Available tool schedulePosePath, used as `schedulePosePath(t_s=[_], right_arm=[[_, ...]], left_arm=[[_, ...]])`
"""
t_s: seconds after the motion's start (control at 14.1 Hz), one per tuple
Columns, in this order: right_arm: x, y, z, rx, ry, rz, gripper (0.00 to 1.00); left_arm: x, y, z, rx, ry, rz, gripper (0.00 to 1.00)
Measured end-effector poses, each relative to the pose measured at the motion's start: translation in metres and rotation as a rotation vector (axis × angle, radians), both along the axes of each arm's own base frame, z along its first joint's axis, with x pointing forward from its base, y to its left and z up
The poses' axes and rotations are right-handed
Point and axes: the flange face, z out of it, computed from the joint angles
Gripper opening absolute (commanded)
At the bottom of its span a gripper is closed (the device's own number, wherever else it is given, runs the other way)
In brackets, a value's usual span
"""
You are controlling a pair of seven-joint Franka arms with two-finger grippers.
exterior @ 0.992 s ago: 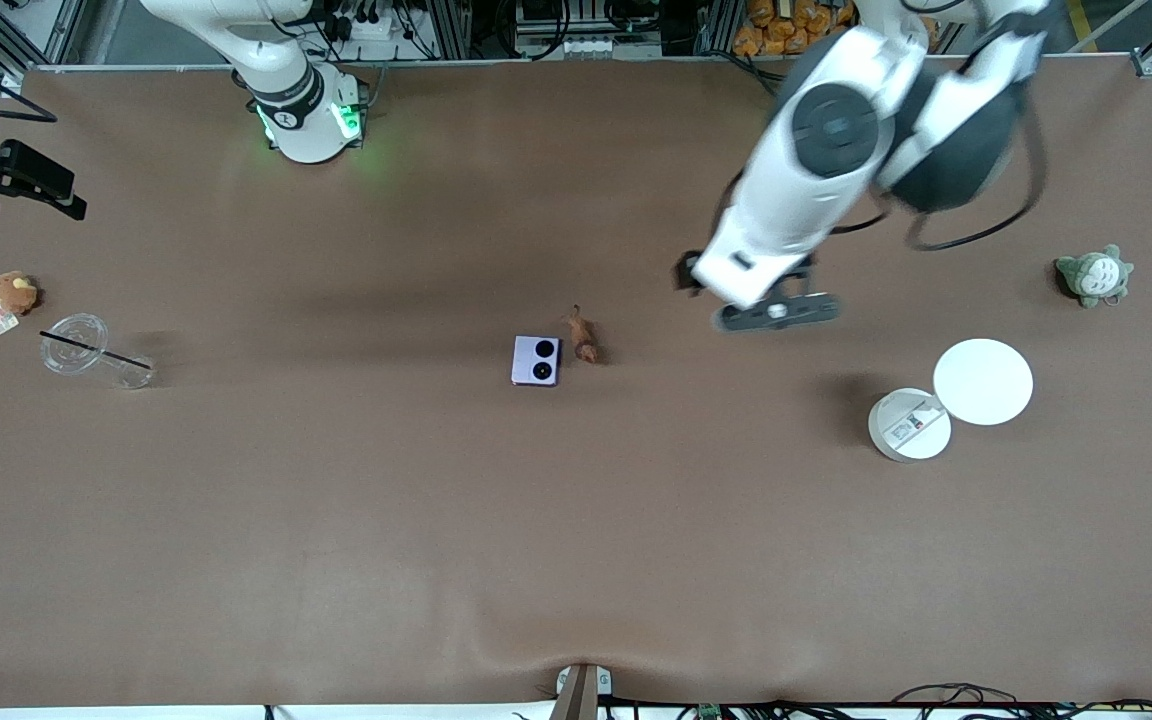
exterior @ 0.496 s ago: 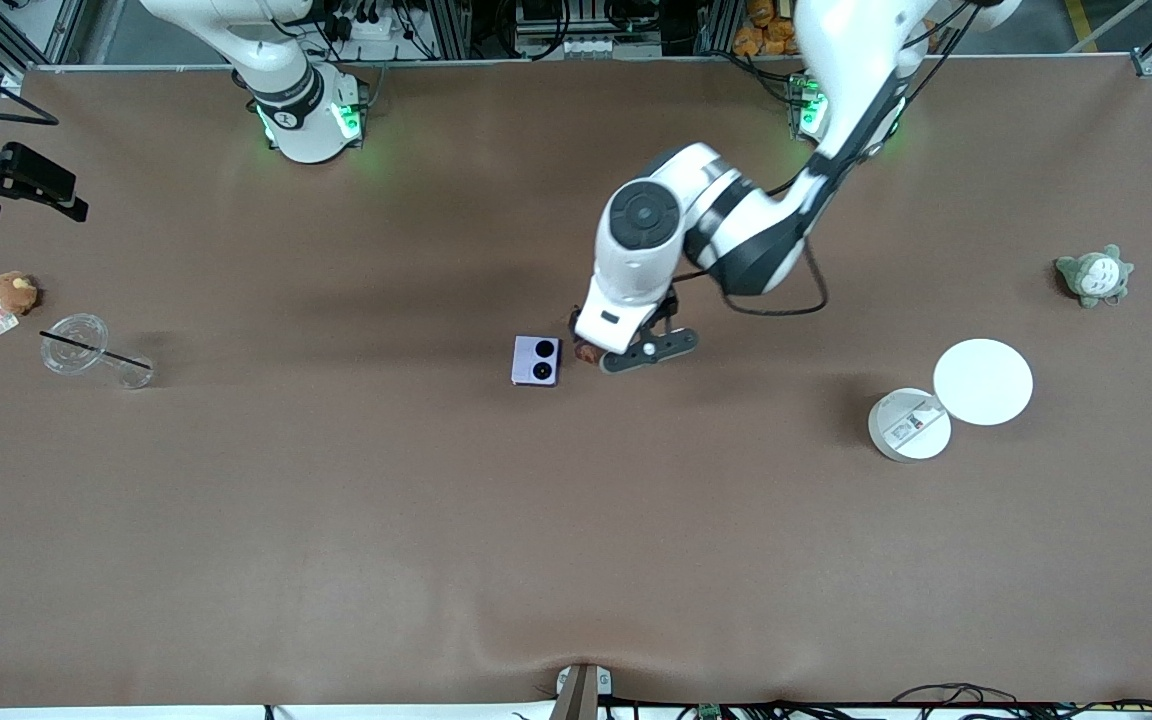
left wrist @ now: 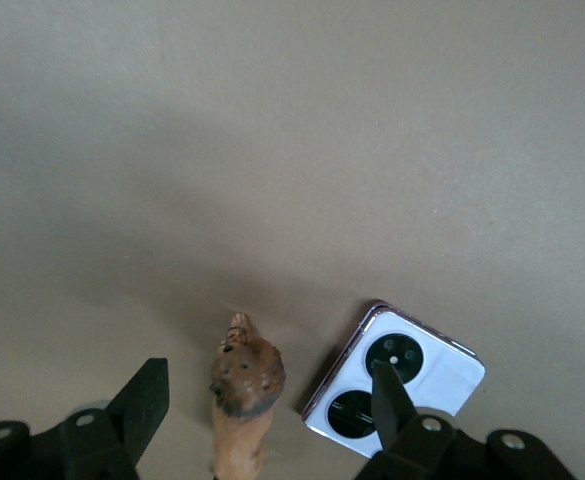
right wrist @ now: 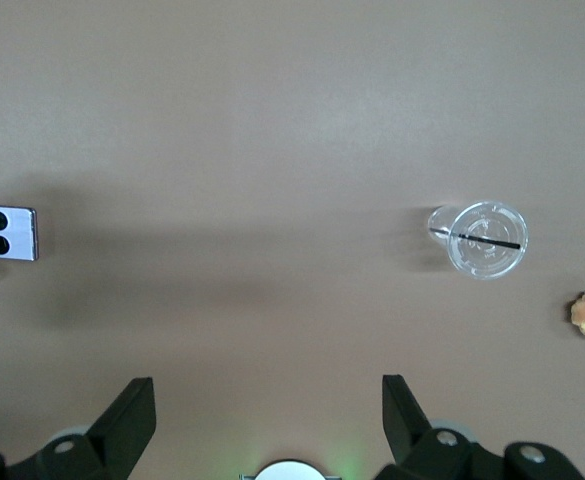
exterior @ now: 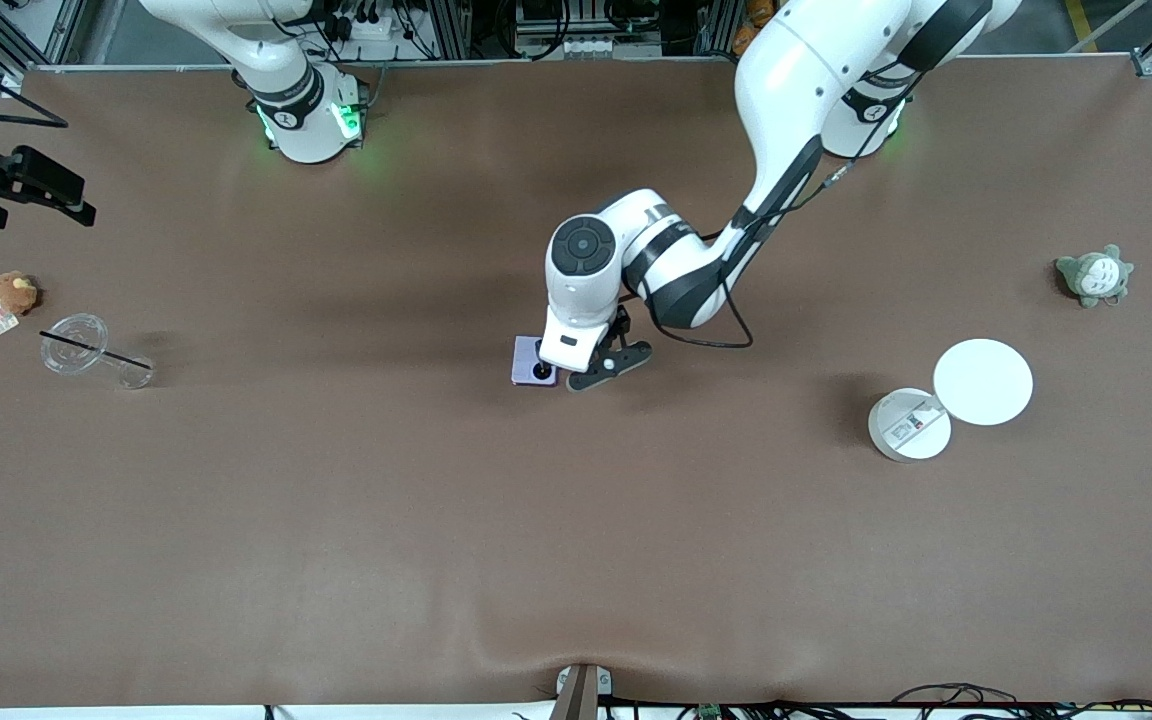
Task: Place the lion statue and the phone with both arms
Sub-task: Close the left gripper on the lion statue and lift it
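- The left gripper (left wrist: 267, 400) was seen low over the middle of the table (exterior: 336, 520), at the lion statue (left wrist: 244, 392).
- Its fingers (left wrist: 144, 405) were spread apart, one on each side of the statue; no contact with the statue could be made out, so nothing was counted as grasped.
- The lion statue was found lying on the table between those fingers, dark head end showing in the left wrist view; in the front view it was hidden under the left arm's wrist.
- The phone (exterior: 528, 369) was noted flat on the table just beside the statue, toward the right arm's end, two black camera circles facing up. One finger of the left gripper was seen in front of its edge in the left wrist view; whether it touched could not be told.
- The right gripper (right wrist: 267, 420) was held high in the air near its own base, waiting, fingers wide apart and empty.
- A clear cup (exterior: 76, 345) with a dark straw and an orange-brown plush (exterior: 12, 292) were recorded toward the right arm's end of the table.
- Two white discs (exterior: 982, 381) and a grey-green plush (exterior: 1094, 275) were recorded toward the left arm's end.
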Motion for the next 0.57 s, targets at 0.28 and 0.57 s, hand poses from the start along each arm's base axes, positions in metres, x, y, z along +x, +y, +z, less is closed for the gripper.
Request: schedulePosePath(t_s=[0.28, 0.57], right_arm=[[0.013, 0.021, -0.017, -0.001, 0.013, 0.039, 1.00], [0.026, 0.020, -0.039, -0.002, 0.051, 0.040, 1.00]], left_arm=[[-0.003, 0.000, -0.026, 0.025, 0.011, -0.016, 0.65], [-0.004, 0.000, -0.029, 0.027, 0.015, -0.016, 0.49]])
